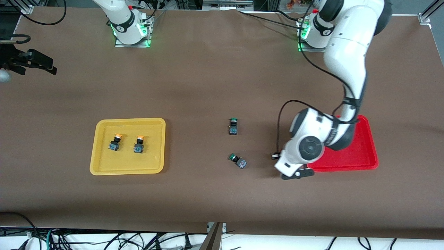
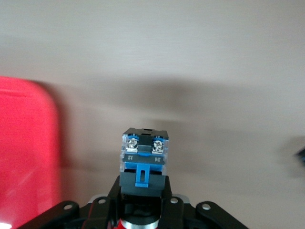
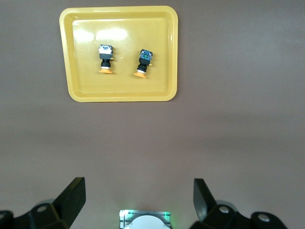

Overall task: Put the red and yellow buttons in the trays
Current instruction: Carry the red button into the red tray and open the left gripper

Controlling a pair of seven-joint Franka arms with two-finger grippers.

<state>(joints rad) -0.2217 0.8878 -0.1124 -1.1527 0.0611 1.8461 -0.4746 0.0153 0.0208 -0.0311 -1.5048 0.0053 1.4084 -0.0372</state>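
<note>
My left gripper [image 1: 297, 173] [image 2: 143, 202] is shut on a red button [image 2: 143, 155], whose blue base points away from the wrist and whose red cap sits between the fingers. It hangs low over the table, just beside the red tray [image 1: 364, 154] [image 2: 26, 152], at the tray's corner toward the right arm's end. The left arm hides part of that tray. Two yellow buttons [image 1: 115, 142] [image 1: 139, 144] lie in the yellow tray [image 1: 128, 171] [image 3: 119, 97]. High above the table near its own base, my right gripper [image 3: 138, 187] waits open and holds nothing.
Two green-capped buttons [image 1: 233, 126] [image 1: 238, 160] lie on the brown table between the trays. My right gripper hangs high at the table's edge toward the right arm's end.
</note>
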